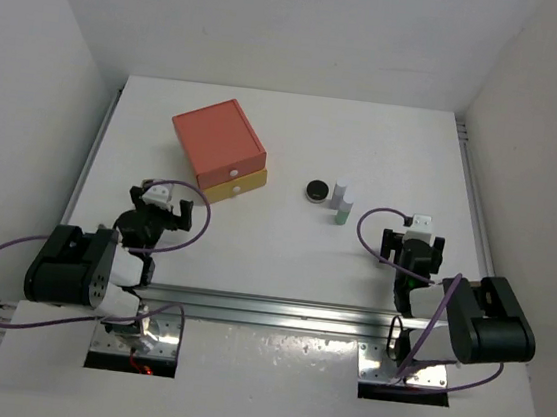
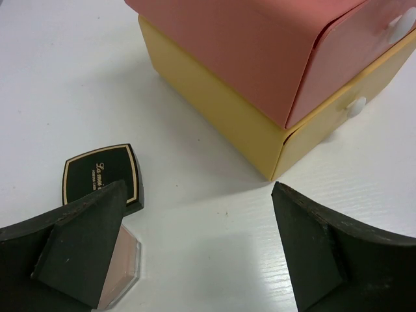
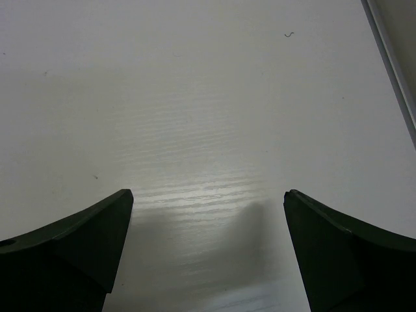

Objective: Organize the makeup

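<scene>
Surface: white table (image 1: 283, 259).
Left gripper (image 2: 198, 208): jaws apart, empty; shift left, centre over square case (image 2: 103, 177) before closing.
Right gripper (image 3: 208, 201): apart, empty.

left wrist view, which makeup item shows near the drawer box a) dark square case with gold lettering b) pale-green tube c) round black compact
a, the dark square case with gold lettering lies flat on the table left of the drawer box

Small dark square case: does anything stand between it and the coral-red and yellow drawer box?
Nothing visible does: only bare white table lies between the small dark square case and the coral-red and yellow drawer box.
</scene>
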Tool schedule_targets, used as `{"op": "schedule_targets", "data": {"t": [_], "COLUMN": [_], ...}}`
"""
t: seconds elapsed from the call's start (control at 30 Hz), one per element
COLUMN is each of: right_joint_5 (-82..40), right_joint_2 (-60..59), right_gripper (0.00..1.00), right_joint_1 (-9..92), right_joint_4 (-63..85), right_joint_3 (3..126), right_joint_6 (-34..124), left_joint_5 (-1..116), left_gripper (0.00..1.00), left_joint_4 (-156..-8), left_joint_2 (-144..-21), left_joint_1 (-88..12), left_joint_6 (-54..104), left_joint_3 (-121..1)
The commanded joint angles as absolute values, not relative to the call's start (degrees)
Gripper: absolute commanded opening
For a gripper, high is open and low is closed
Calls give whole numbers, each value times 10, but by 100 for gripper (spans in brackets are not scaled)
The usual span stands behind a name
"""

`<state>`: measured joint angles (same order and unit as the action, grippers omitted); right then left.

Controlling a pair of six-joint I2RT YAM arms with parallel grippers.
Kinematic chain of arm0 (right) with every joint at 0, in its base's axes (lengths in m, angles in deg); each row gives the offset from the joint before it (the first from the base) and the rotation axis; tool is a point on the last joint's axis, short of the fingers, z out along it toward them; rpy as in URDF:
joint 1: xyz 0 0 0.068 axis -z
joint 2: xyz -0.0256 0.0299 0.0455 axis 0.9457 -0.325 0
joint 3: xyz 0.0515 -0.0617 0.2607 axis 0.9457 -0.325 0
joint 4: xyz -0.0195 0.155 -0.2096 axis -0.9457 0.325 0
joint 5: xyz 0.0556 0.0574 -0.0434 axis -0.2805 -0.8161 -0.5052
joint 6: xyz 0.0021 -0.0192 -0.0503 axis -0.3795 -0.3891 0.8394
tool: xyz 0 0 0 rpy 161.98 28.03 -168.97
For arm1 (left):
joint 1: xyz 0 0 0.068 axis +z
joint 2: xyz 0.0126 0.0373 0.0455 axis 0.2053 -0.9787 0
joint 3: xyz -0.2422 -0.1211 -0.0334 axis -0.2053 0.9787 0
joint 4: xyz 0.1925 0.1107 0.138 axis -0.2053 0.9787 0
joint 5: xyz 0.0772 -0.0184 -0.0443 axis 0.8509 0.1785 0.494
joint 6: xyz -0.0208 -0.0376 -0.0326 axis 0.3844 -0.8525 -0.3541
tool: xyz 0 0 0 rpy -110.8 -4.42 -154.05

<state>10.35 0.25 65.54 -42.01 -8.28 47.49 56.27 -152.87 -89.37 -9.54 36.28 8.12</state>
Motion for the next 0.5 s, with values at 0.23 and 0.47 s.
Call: {"op": "schedule_targets", "data": {"t": [0.23,0.47], "right_joint_5": [157,281], "right_joint_2": [204,137], "right_gripper": [100,100], "right_joint_1": [606,494], "right_joint_4": [-90,192], "right_joint_3": [58,416], "right_joint_6": [535,691], "left_joint_5": [542,466], "left_gripper": [100,100], "left_joint_4": [-1230,-977], "left_joint_2": [-615,-502], "left_joint_1": [-103,-111], "left_joint_6": [466,484], "left_joint_3": [-6,-261]}}
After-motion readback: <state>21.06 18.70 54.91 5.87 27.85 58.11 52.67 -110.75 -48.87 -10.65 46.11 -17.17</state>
